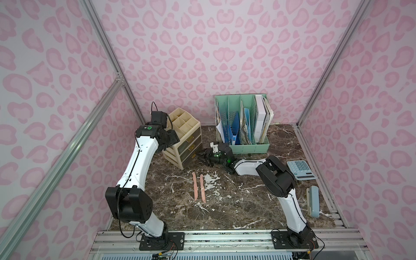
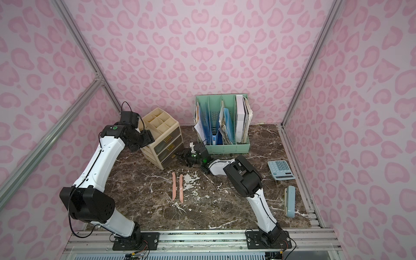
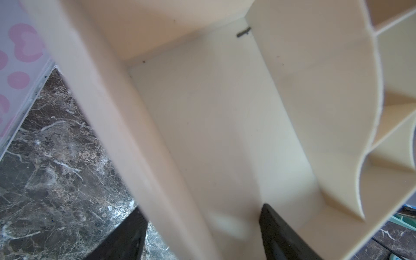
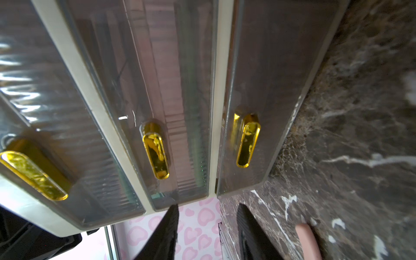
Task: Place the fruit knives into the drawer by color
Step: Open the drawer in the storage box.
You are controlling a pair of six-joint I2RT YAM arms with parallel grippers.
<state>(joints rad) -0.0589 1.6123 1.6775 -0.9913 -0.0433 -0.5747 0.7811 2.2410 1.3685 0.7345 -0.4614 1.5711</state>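
Two salmon pink fruit knives [image 1: 194, 186] [image 1: 202, 188] lie side by side mid-table in both top views; one end [image 4: 308, 243] shows in the right wrist view. No other knives are in view. The cream drawer unit [image 1: 188, 144] stands at the back left, its three smoky drawers fitted with gold handles [image 4: 156, 155]. My right gripper [image 4: 208, 211] hangs open, empty, just in front of the drawers, low near the table. My left gripper [image 3: 202, 225] is open astride the unit's outer wall [image 3: 126, 126], one finger [image 3: 276, 231] inside a top compartment.
A green file rack [image 1: 249, 147] with folders stands at the back right. A calculator [image 1: 300, 170] and a pale blue stapler [image 1: 313, 200] lie along the right edge. Pink patterned walls with metal posts enclose the marble table [image 1: 225, 209].
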